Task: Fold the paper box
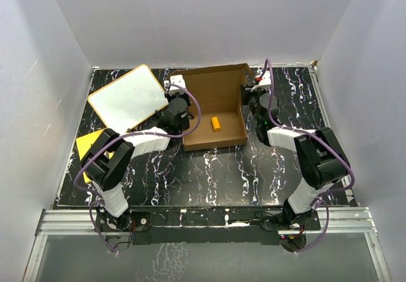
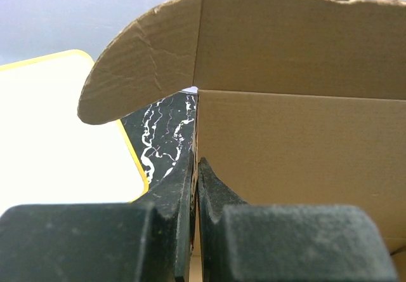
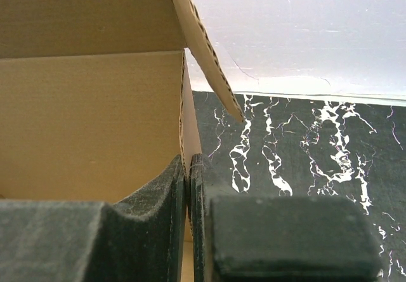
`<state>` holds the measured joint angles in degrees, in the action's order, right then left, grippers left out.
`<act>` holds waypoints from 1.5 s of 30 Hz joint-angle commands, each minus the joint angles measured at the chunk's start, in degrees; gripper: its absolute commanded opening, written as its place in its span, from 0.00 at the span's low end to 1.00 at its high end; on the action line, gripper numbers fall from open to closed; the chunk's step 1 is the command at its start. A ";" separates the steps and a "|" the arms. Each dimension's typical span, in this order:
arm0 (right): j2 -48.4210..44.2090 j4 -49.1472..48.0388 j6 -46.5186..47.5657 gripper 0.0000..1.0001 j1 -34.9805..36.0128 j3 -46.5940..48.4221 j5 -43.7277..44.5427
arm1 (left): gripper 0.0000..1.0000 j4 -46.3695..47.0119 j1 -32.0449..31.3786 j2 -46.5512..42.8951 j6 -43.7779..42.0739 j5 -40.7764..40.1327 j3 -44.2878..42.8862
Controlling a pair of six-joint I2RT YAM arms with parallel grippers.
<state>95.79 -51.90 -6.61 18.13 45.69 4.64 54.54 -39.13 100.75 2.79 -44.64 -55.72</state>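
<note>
The brown cardboard paper box (image 1: 222, 101) stands as a shallow open box at the middle back of the table, lid (image 1: 209, 72) raised at the far side. A small yellow cylinder (image 1: 216, 124) lies inside it. My left gripper (image 1: 184, 107) is shut on the box's left side wall (image 2: 196, 142), one finger inside and one outside. My right gripper (image 1: 248, 96) is shut on the right side wall (image 3: 183, 123) in the same way. Rounded lid flaps hang over each wall, one in the left wrist view (image 2: 139, 72), one in the right wrist view (image 3: 209, 60).
A white board with an orange rim (image 1: 128, 98) lies tilted at the back left, close to the left arm. A flat orange-yellow sheet (image 1: 85, 145) lies partly under that arm. White walls enclose the black marbled table (image 1: 209, 167).
</note>
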 commanded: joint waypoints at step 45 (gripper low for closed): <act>-13.90 18.71 -0.86 0.17 4.28 -7.51 -6.53 | 0.00 -6.71 -5.78 -9.28 10.26 2.50 13.05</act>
<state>83.31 -36.07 -6.31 20.58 38.85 3.92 52.69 -43.46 93.30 10.41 -46.46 -44.51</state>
